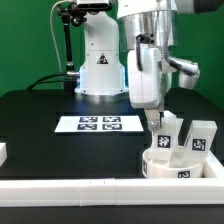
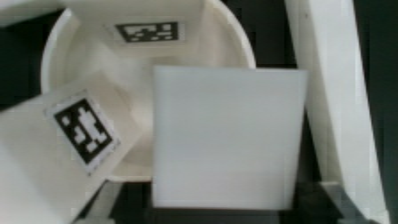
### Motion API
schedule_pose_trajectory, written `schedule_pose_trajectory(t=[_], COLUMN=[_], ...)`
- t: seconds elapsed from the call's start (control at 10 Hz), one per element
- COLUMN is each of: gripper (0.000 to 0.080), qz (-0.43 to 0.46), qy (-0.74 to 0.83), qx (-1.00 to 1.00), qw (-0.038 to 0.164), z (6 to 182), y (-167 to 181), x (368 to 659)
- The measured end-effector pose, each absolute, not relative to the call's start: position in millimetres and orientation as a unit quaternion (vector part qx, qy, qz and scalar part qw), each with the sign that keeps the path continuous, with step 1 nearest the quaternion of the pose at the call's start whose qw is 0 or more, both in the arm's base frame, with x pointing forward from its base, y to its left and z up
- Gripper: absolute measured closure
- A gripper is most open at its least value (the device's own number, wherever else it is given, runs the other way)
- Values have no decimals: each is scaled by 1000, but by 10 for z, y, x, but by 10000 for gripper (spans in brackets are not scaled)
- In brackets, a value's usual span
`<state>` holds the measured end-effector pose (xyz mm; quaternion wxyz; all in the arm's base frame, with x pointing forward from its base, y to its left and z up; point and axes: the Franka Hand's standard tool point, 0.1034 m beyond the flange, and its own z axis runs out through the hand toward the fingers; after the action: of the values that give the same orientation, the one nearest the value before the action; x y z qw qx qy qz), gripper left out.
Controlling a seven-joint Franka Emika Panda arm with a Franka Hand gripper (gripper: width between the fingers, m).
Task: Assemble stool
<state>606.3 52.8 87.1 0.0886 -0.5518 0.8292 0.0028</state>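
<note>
Item: gripper (image 1: 158, 122), poised over the round seat (image 1: 165, 166) near the exterior view's lower right corner, against the border rail (image 1: 100, 188). Clamped on one upright leg (image 2: 228, 135) (wrist view: a finger (image 2: 327, 60) flanks the white block). Leg's long axis roughly vertical, seat directly beneath. Two more legs (image 1: 203, 141) stand on the seat beside it. Marker board (image 1: 97, 124) well apart, toward the robot base.
</note>
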Motion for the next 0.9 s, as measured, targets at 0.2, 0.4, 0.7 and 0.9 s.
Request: schedule_pose_trajectory(t=[0.2,0.4,0.7,0.9], gripper=[466,466,466,466], qz=[9,17,33,37], qy=[858,902,918,919], qx=[-506,-418,-376,-372], qw=[91,109,122,125], z=[869,864,856,853], y=[526,541,588,595], x=[6065,6071,6067,6064])
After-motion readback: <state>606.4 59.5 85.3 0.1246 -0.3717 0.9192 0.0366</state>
